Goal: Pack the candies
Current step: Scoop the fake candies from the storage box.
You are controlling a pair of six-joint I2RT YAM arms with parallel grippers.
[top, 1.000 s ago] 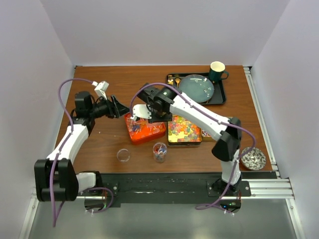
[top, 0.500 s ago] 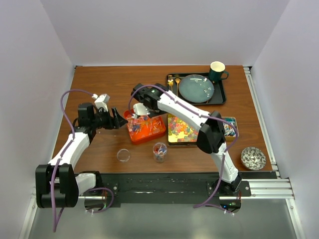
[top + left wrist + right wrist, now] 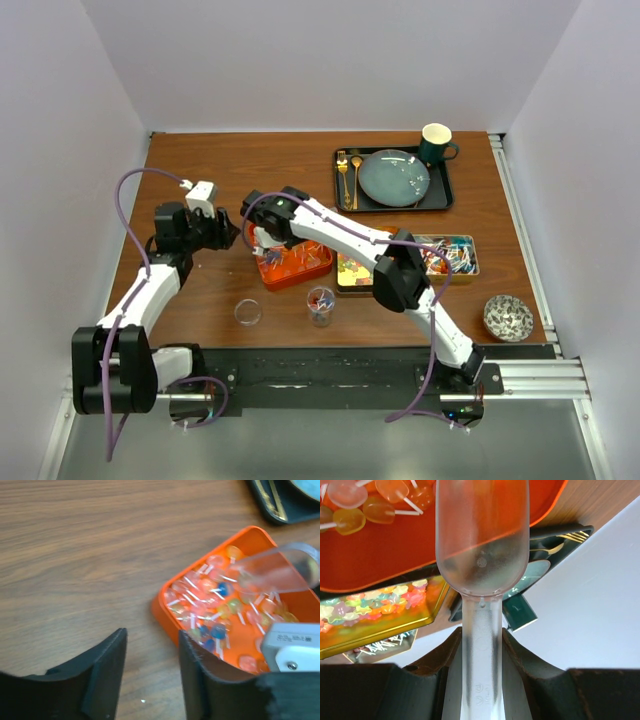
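The candies are lollipop-like sweets lying in an orange tray. My right gripper hangs over the tray, shut on the handle of a clear plastic scoop; the scoop's bowl is above the tray and looks empty. My left gripper stands open just left of the tray's corner, with only bare table between its fingers. Gummy candies fill a gold tray, and wrapped candies fill another tray to the right. One clear cup holds a few candies; another cup is empty.
A black tray at the back holds a blue plate, gold cutlery and a green mug. A patterned bowl sits at the front right. The right arm's elbow hangs over the gold tray.
The right arm's elbow has swung left, with the scoop still at the orange tray. My left gripper has drawn back a little to the left and its jaws have narrowed.
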